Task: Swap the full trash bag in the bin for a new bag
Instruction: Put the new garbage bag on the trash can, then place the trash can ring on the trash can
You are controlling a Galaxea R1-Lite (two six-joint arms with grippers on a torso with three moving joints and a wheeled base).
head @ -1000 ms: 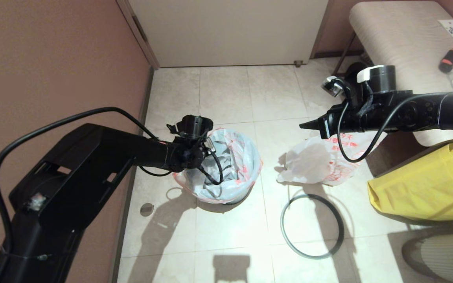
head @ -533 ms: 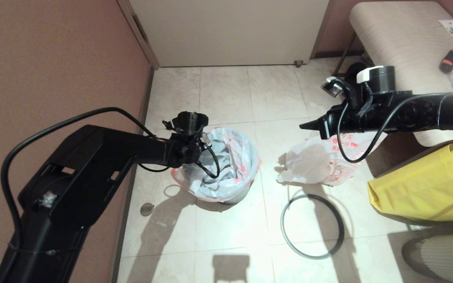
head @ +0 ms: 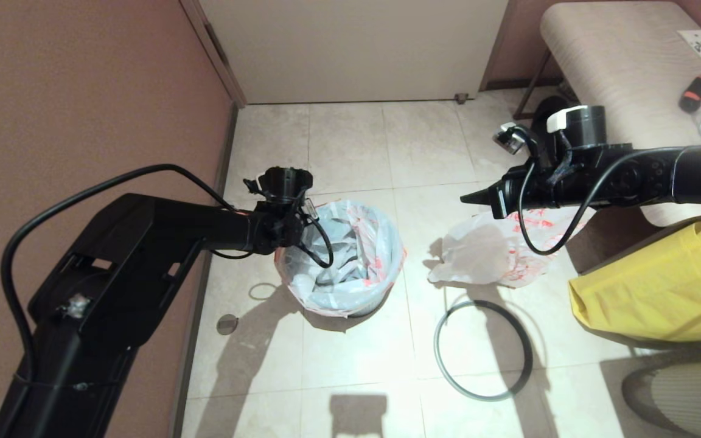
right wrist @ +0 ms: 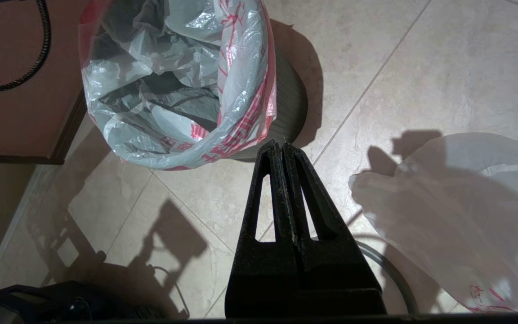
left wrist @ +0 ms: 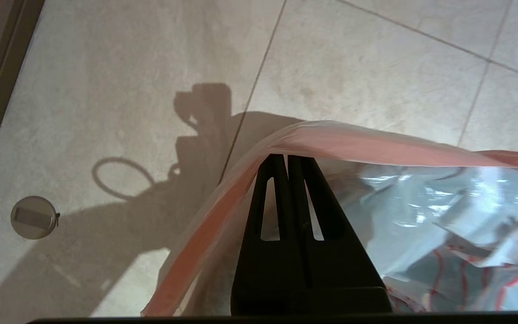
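The left gripper (left wrist: 286, 158) has its fingers closed, tips pressed against the pink-red edge of the crinkled translucent new bag (head: 350, 255) that lines the bin (right wrist: 292, 108) on the floor. To the right, the lumpy full trash bag (head: 496, 249) lies beside the grey hoop (head: 483, 350), below the right gripper (right wrist: 280, 146), whose fingers are closed on nothing.

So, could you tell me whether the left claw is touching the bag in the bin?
Touching. The left wrist view shows the left claw shut, its tips pressing against the pink edge of the bag.
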